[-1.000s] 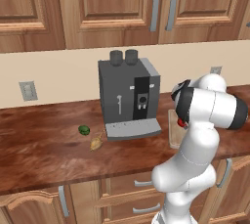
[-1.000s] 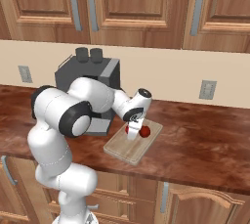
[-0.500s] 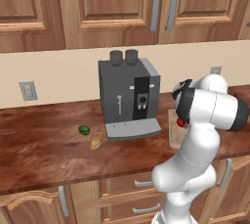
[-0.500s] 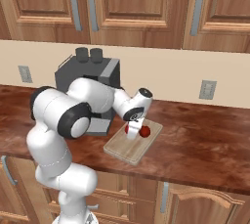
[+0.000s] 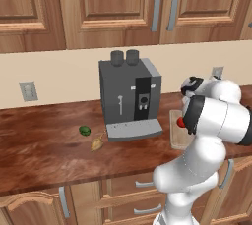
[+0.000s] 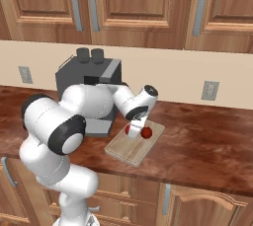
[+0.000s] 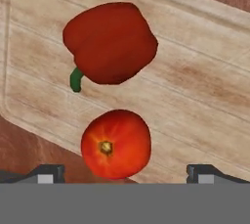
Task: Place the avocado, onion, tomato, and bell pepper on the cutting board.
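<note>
Hand view is showing the tomato (image 7: pixel 115 144) and the bell pepper (image 7: pixel 109 42) both lying on the cutting board (image 7: pixel 195 96), close together but not touching. The end effector (image 7: pixel 126 173) is hovering above the tomato with its fingertips (image 7: pixel 46 173) standing wide apart on either side of it, and it is gripping nothing.

So I am judging that two of the four things are placed. The avocado (image 5: pixel 84 130) and the onion (image 5: pixel 97 144) are waiting on the surface (image 5: pixel 44 155), left of the coffee machine (image 5: pixel 129 98) and well apart from the board.

Next, the arm is needing to rise clear of the board, swing past the machine and come down over one of these two. No brand or writing is readable anywhere.
</note>
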Motion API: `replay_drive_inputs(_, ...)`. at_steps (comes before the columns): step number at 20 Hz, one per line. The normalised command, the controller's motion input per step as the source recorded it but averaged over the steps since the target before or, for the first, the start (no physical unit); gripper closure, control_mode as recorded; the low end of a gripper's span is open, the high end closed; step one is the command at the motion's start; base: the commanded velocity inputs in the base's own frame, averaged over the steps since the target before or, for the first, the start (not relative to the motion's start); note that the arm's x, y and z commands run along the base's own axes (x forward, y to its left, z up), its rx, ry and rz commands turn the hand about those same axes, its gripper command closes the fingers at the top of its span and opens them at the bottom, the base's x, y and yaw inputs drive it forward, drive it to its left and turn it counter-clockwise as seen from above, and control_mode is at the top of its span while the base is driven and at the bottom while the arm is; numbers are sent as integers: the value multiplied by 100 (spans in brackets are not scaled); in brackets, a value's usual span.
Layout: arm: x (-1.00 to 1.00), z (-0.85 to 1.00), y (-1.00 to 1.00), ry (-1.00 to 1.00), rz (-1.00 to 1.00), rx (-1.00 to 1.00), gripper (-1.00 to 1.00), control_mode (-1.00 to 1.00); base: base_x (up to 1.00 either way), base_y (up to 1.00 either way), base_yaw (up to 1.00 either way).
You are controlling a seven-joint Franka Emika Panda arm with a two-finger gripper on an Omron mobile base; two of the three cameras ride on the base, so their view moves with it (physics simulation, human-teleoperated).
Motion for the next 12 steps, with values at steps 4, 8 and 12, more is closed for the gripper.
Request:
replay_drive_inputs(4,-30,46,0,-7,-2,5,-100,-100,0,0,0)
replay_drive_inputs(8,-31,50,0,-8,-2,4,-100,-100,0,0,0)
replay_drive_inputs(12,-35,50,0,-9,0,3,-100,-100,0,0,0)
